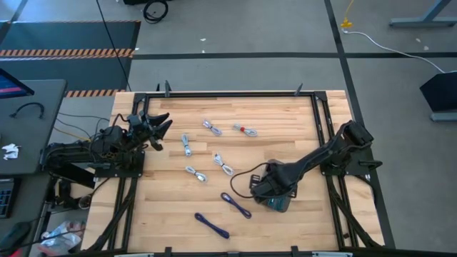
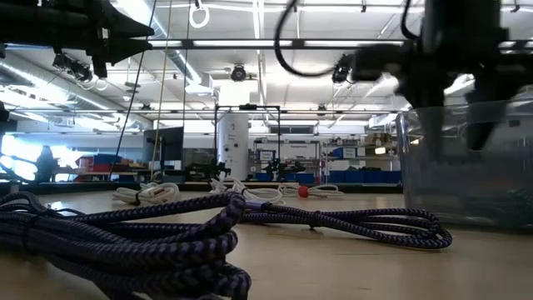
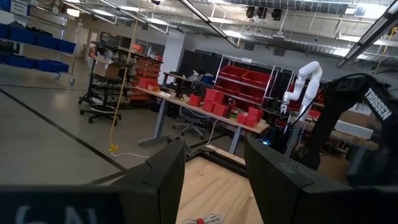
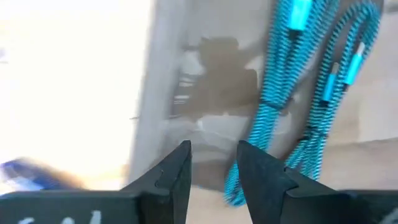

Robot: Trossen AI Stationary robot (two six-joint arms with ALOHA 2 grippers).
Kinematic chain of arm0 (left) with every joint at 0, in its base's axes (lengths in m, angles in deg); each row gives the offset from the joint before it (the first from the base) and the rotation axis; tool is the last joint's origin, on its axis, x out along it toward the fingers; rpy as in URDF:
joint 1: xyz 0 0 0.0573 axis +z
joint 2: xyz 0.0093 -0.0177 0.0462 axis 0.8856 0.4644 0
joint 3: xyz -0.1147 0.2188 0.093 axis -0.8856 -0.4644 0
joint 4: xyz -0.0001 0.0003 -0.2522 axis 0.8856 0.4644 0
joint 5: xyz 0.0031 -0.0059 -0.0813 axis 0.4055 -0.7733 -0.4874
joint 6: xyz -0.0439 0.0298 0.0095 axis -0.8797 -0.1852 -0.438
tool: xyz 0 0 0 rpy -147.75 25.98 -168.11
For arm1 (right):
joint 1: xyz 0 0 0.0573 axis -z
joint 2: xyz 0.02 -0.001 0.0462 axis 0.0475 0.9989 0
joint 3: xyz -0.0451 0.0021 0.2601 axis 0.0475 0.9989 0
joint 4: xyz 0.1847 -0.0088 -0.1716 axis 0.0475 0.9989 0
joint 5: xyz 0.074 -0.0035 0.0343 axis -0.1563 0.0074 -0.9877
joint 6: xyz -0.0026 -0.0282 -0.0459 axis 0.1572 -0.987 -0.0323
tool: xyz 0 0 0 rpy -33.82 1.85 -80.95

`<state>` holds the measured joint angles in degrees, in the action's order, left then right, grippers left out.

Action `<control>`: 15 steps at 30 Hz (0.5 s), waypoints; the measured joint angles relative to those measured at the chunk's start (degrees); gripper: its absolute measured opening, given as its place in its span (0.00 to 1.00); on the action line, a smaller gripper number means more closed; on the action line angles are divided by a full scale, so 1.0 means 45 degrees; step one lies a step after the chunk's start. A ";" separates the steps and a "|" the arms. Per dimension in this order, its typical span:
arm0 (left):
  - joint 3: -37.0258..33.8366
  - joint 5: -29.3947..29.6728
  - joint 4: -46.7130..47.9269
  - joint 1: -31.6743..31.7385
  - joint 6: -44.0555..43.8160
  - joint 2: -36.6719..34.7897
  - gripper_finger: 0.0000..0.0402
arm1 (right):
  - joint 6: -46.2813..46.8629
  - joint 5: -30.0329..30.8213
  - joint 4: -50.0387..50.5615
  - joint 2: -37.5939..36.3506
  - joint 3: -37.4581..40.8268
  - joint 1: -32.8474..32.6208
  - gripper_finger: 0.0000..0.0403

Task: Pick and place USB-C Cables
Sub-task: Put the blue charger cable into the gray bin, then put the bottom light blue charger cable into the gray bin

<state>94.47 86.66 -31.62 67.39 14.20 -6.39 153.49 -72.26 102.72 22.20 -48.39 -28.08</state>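
Your right claw (image 4: 211, 163) hangs released over the tray (image 2: 466, 167), teal cables (image 4: 298, 93) just beyond; your left claw (image 3: 214, 168) waits released at the table (image 1: 171, 214) edge.

- The table (image 1: 235, 153) is pale wood laid in planked strips, its finish smooth with a faint sheen.
- The teal cables (image 4: 311, 93) wear a braided cloth sleeve in a zigzag weave, with smooth glossy plugs.
- The purple cables (image 2: 333, 223) show the same woven, rough-looking jacket, matt.
- The tray (image 2: 466, 167) is clear, glossy plastic, its walls catching reflections.
- The right gripper (image 4: 211, 168) has fingers of dark, matt plastic.
- The table's frame (image 1: 214, 93) is black metal.
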 joint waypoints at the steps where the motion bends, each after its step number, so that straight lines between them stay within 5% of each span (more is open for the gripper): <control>1: 0.0000 -0.0002 0.0032 0.0005 0.0000 0.0000 0.43 | -0.0244 0.0285 0.0316 0.0004 -0.0354 0.0016 0.33; 15: 0.0000 -0.0006 0.0071 0.0003 -0.0044 0.0000 0.43 | -0.5200 0.6237 0.4800 0.0005 -0.6181 0.0804 0.33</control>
<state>94.47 86.63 -31.30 67.41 14.00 -6.39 130.09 -44.19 124.32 22.22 -76.21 -24.46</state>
